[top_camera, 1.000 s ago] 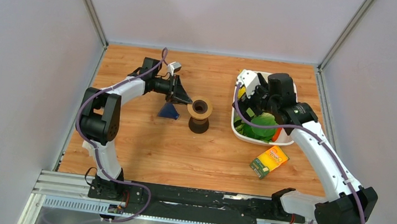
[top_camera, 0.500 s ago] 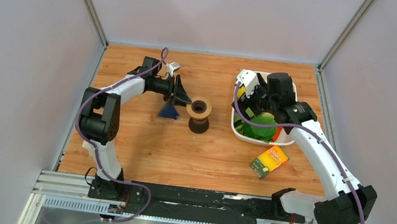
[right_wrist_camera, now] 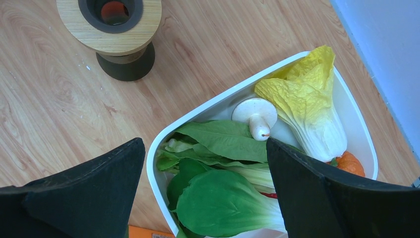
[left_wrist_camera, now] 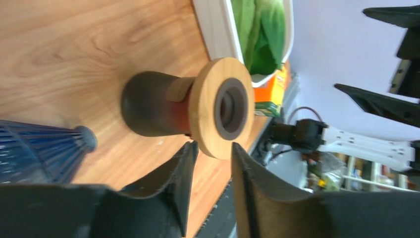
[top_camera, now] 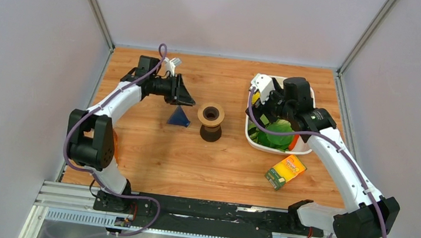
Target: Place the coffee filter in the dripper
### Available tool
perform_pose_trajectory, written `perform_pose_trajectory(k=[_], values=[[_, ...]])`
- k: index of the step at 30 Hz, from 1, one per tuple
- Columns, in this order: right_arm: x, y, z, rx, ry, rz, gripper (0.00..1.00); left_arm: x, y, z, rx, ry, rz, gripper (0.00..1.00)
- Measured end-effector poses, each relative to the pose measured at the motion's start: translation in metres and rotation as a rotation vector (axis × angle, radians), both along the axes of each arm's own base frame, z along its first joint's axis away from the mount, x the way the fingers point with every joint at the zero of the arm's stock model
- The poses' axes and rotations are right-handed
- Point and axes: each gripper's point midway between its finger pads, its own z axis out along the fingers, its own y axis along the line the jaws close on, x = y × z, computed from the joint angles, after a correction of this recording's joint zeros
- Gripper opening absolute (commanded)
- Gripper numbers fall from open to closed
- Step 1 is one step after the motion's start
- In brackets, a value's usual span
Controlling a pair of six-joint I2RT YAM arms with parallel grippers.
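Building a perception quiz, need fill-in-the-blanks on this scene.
1. In the top view, the blue triangle sits ___ of the dripper.
2. The right gripper is ___, above the tub.
3. The mushroom lies ___ the tub.
Missing: left; open; in.

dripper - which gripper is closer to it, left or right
Left. The left gripper is just to the far-left of the dripper, pointing at it. The right gripper hangs further off on the right, over the white tub.

Dripper (top_camera: 211, 121) tan top, dark brown base; triangle (top_camera: 179, 117) blue, perhaps ribbed; tub (right_wrist_camera: 223, 99) white.
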Motion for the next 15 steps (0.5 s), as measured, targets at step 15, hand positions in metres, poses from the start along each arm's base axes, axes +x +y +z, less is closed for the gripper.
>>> perform_pose_trajectory(k=[15], values=[[-0.001,0.001,0.001,0.011,0.004,0.003,1.00,-0.011,-0.002,-0.037,0.221,0.000,-0.007,0.03]])
